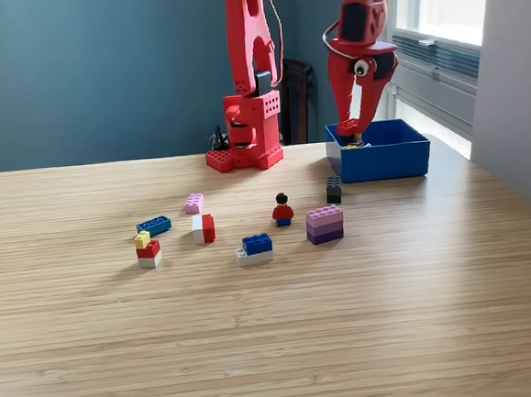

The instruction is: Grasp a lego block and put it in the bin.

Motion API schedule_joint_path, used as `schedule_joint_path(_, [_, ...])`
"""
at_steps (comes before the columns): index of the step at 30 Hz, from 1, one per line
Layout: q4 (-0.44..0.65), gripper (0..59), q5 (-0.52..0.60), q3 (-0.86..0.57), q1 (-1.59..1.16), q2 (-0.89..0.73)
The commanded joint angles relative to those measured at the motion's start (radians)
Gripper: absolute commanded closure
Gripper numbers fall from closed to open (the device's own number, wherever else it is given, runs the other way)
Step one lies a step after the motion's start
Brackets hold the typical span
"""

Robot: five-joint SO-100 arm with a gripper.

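A: Exterior view, reading from its left. Wooden table (259, 346) fills the foreground. Farthest left on it, a small stack (147, 250): yellow piece on red on white. Just behind it, a flat blue brick (154, 225).

B: Next over?

A: A pink brick (194, 203) lying farther back, then a red-and-white block (203, 228) nearer the camera. Right of those, a blue brick on a white plate (254, 248), nearest the camera of the group.

B: Arm base?

A: Red arm base (249, 131) sits at the table's far edge, roughly centre. The upper links run across the top of the frame toward the view's right.

B: Continue along the table.

A: A minifigure (283, 210) with red torso and dark hair, upright. Beside it, a purple-and-pink stacked block (324, 223). Behind that, a black brick (334, 189), just in front of the bin.

B: The bin?

A: The bin (391, 159), bright blue, open top, stands at the far right of the table near the window.

B: Gripper state?

A: The gripper (356, 134) points down over the bin's left part, its tip at about rim level. Something small and yellowish shows at the tip, too small to identify. The jaws are nearly closed; cannot tell whether they are holding anything.
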Motion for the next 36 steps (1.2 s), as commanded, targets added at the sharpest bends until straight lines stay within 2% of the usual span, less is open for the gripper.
schedule_joint_path(1, [0.02, 58.6, 0.014, -0.081, -0.167, -0.046])
schedule_joint_path(7, [0.032, 57.8, -0.035, -0.124, -0.204, -0.104])
schedule_joint_path(10, [0.072, 33.0, -0.08, -0.149, -0.207, -0.114])
schedule_joint_path(11, [0.08, 28.3, -0.094, -0.156, -0.206, -0.114])
schedule_joint_path(13, [0.095, 24.3, -0.109, -0.176, -0.204, -0.114])
schedule_joint_path(17, [0.109, 22.8, -0.114, -0.209, -0.201, -0.112])
schedule_joint_path(20, [0.109, 24.9, -0.104, -0.235, -0.19, -0.107])
schedule_joint_path(26, [0.107, 49.6, -0.054, -0.334, 0.037, -0.1])
schedule_joint_path(29, [0.106, 57.1, -0.058, -0.331, 0.213, -0.098])
schedule_joint_path(30, [0.104, 58.5, -0.067, -0.325, 0.275, -0.097])
schedule_joint_path(36, [0.103, 58.5, -0.166, -0.313, 0.611, -0.097])
